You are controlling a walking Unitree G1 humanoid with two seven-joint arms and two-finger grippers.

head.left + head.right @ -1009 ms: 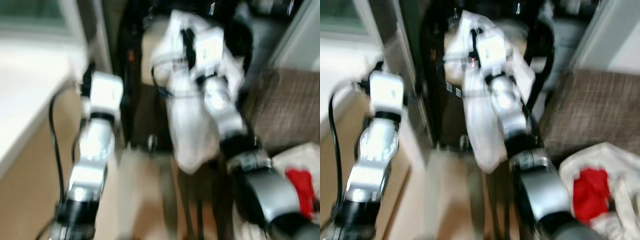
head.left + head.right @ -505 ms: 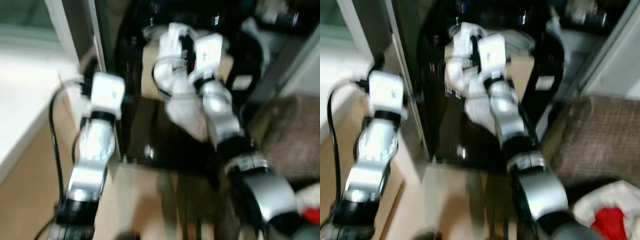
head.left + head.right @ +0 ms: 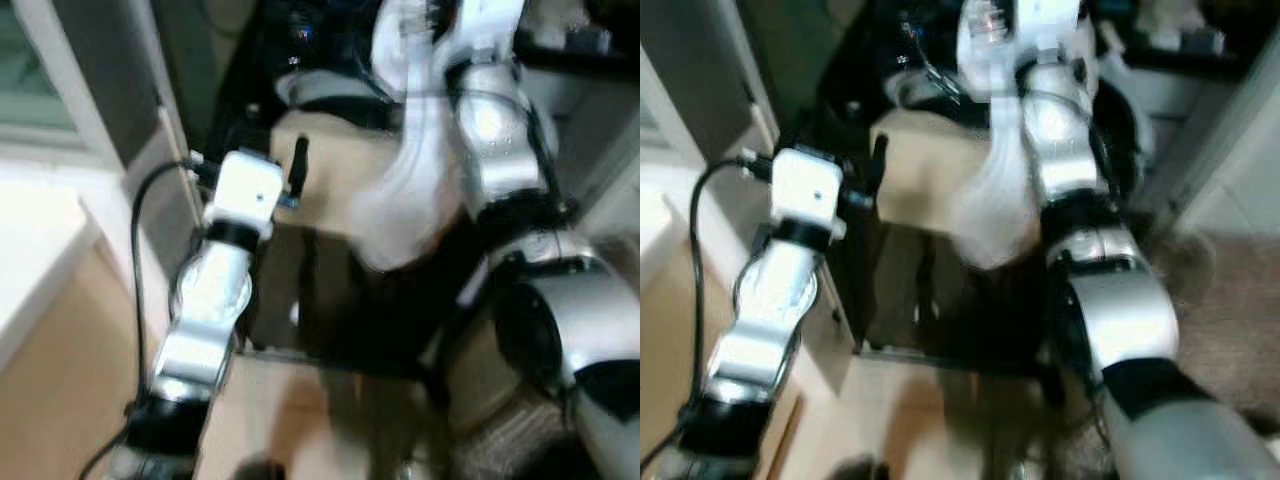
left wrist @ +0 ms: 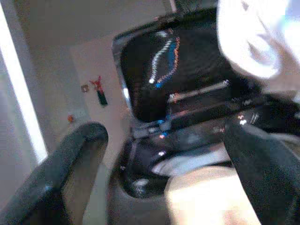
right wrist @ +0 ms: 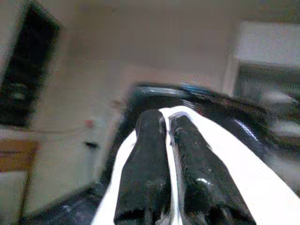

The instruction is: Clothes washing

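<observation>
Above the black washing machine (image 3: 330, 300) we see our right gripper (image 5: 164, 126) raised high, its two black fingers (image 5: 145, 168) pressed together on a fold of the white garment (image 3: 410, 190). In the right wrist view the white cloth runs up between the two fingers and spreads out on either side of them. The garment hangs down from that gripper in a long loose drape, in front of the machine's front face, beside the silver right arm (image 3: 500, 150). All the head views are blurred, so we cannot make out the fabric's detail.

Beside the machine, on its left side, our left gripper (image 4: 164, 154) hovers with its fingers (image 4: 70, 168) spread wide apart and holding nothing. In the left wrist view those fingers frame the machine's raised dark lid (image 4: 173, 70), which stands tilted upward with glints of blue and orange light on it, and the open top below it. A corner of the white garment shows above that opening in the same view. The left arm (image 3: 215, 300) reaches forward, a black cable (image 3: 137, 260) looping along it.

Left of the machine stands a pale wall edge or door frame (image 3: 90, 110), with light wooden flooring (image 3: 60, 400) at its foot.
</observation>
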